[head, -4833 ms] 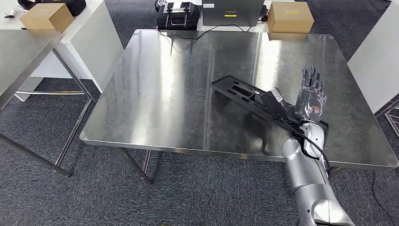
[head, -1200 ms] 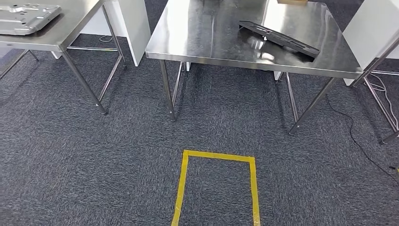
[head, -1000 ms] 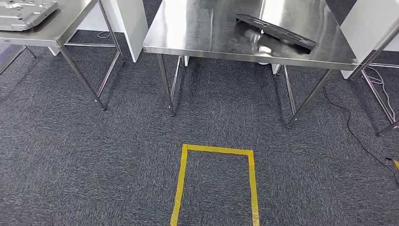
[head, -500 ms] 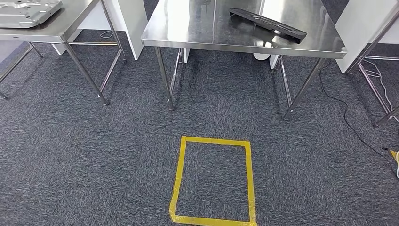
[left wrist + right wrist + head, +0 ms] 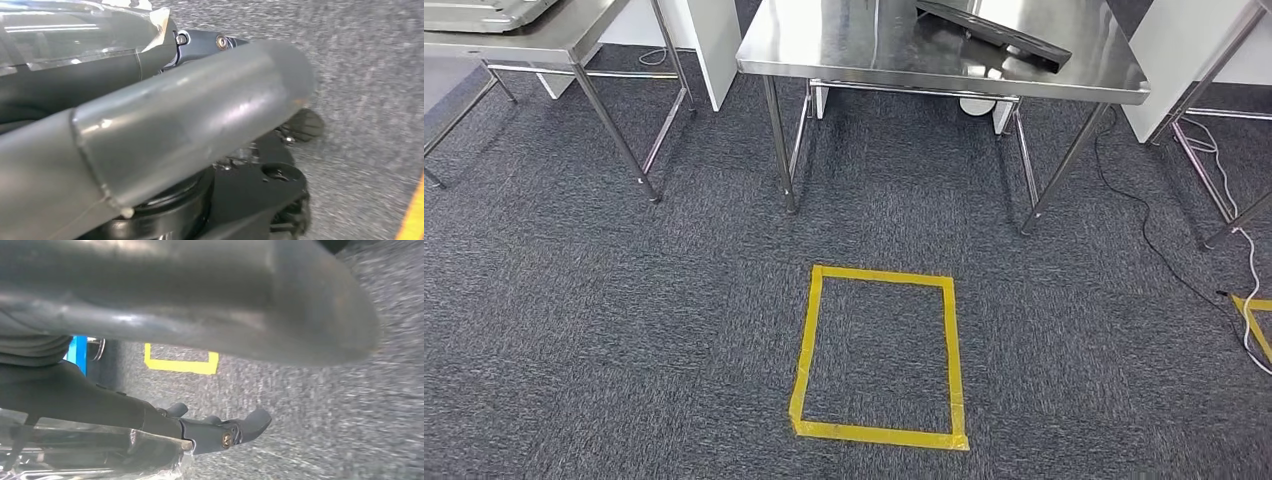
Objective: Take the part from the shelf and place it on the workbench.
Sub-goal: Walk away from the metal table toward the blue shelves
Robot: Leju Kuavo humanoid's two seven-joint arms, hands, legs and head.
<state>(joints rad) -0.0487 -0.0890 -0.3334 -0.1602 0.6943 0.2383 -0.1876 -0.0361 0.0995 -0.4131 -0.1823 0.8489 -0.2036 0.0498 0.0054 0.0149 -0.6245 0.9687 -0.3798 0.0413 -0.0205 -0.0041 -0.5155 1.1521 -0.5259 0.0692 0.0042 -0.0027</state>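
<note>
Two steel tables line the frame's top: the workbench (image 5: 844,62) at centre, another table (image 5: 544,40) upper left. Black part (image 5: 999,28) lies on the workbench, upper right, so placing looks done. Yellow tape square (image 5: 879,355) marks the carpet below. Left hand (image 5: 165,130) and right hand (image 5: 200,405) hang empty, fingers apart. Next, probably back to the shelf.

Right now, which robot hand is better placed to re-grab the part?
Right robot hand, marginally: the black part lies toward the right end of the workbench. Left robot hand hangs equally empty.
</note>
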